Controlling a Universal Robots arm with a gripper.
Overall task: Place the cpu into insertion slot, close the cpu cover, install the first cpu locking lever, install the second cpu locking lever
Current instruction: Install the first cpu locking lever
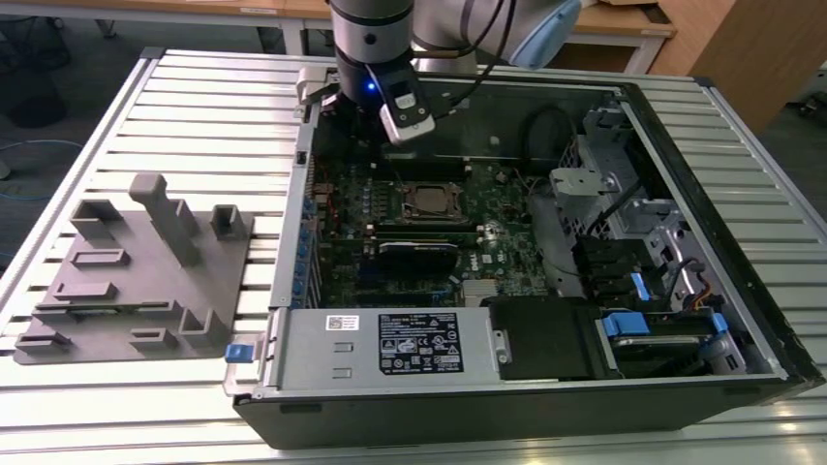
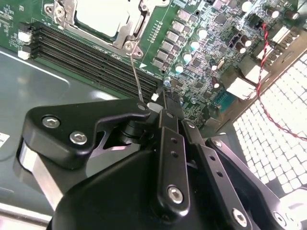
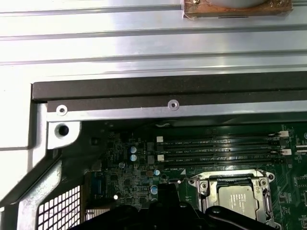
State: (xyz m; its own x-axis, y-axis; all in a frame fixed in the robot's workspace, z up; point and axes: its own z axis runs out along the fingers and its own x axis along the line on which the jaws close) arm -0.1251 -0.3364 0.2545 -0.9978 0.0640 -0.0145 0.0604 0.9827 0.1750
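Note:
The cpu [image 2: 103, 17] [image 3: 238, 196] lies silvery in the insertion slot [image 1: 433, 201] on the green motherboard. The cpu cover [image 2: 130, 29] [image 3: 207, 184] lies flat around it as a metal frame. A thin wire locking lever [image 2: 136, 76] runs from the socket's corner toward my gripper [image 2: 165, 103] [image 3: 165, 189]. The gripper is shut, and its black fingertips hover by the lever's far end, beside the socket. Whether they touch the lever is hidden by the gripper's own body. In the exterior view the arm's wrist [image 1: 375, 77] hangs over the case's back part.
The open computer case [image 1: 723, 242] lies on a slatted table. Black memory slots [image 2: 91, 52] run beside the socket. A power supply [image 1: 387, 344] and a drive cage [image 1: 621, 194] stand inside. A grey fixture [image 1: 130, 281] sits on the exterior view's left. A red-black cable [image 2: 268, 72] crosses the vent grid.

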